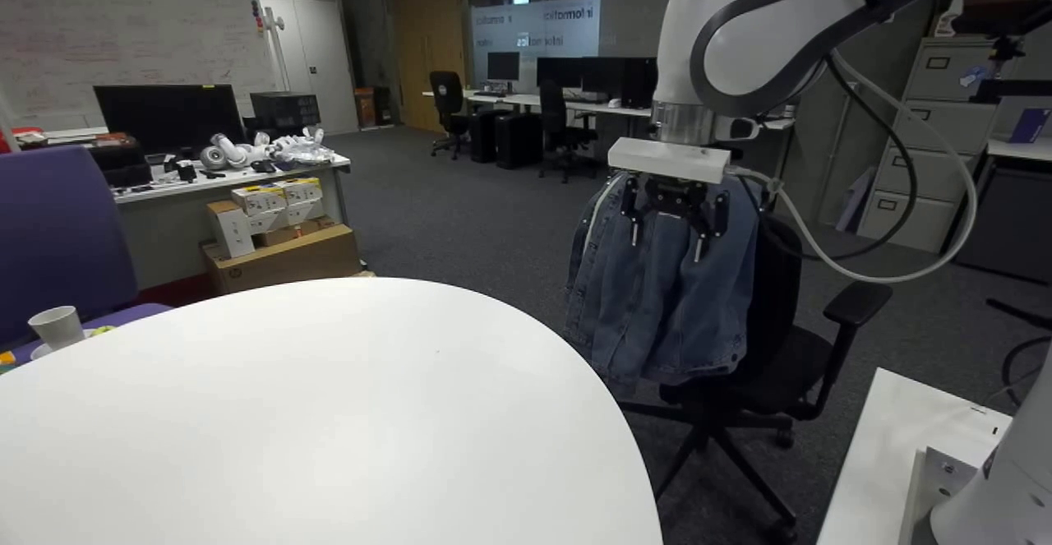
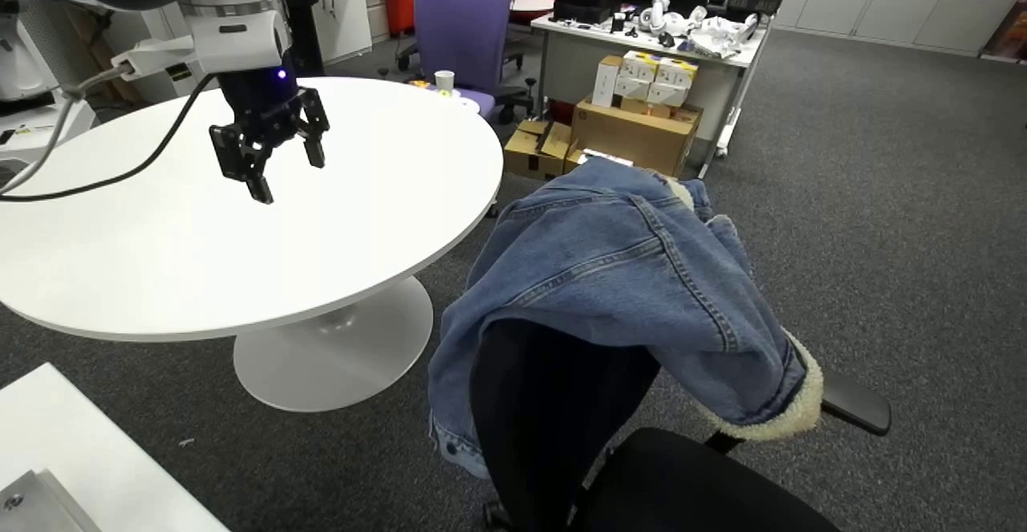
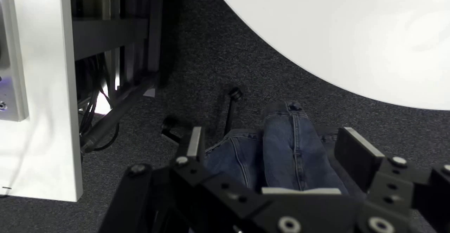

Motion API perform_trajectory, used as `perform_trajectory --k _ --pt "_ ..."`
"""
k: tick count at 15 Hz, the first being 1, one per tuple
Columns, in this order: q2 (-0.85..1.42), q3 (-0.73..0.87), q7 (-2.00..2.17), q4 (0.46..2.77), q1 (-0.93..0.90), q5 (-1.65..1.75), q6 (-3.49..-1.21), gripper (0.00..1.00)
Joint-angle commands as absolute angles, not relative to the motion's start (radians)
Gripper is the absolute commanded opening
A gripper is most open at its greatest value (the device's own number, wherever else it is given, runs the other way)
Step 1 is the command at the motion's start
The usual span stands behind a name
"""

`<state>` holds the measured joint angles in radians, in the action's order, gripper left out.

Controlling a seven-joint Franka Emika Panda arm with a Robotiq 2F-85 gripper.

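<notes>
Pincer (image 2: 290,176) spread wide, up in air, apart from blue jean jacket (image 2: 606,259). Jacket hangs over back of black chair (image 2: 554,408), right of round white desk (image 2: 353,223) in both exterior views. Far off, big brown box (image 2: 630,137) with small white boxes (image 2: 667,92) on top sits right of purple chair (image 2: 463,26).

In an exterior view, a round white table (image 1: 345,397) fills the foreground, a purple chair (image 1: 62,233) and pale cup (image 1: 57,327) near its edge. A monitor (image 1: 171,120) stands on a cluttered desk (image 1: 164,237); small boxes (image 1: 267,221) (mostly white) sit on a large cardboard box (image 1: 288,261) below. A spray bottle (image 1: 951,12) tops a filing cabinet (image 1: 920,177).
</notes>
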<state>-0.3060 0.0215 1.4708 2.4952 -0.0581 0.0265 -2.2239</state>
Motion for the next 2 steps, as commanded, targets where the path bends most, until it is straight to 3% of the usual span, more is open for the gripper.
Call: perform_trajectory --k 1,2 --pt "-0.306 -0.019 1.458 2.494 -0.017 0.011 -2.222 1.00" --pt "-0.306 -0.019 1.458 2.494 -0.017 0.011 -2.222 1.00"
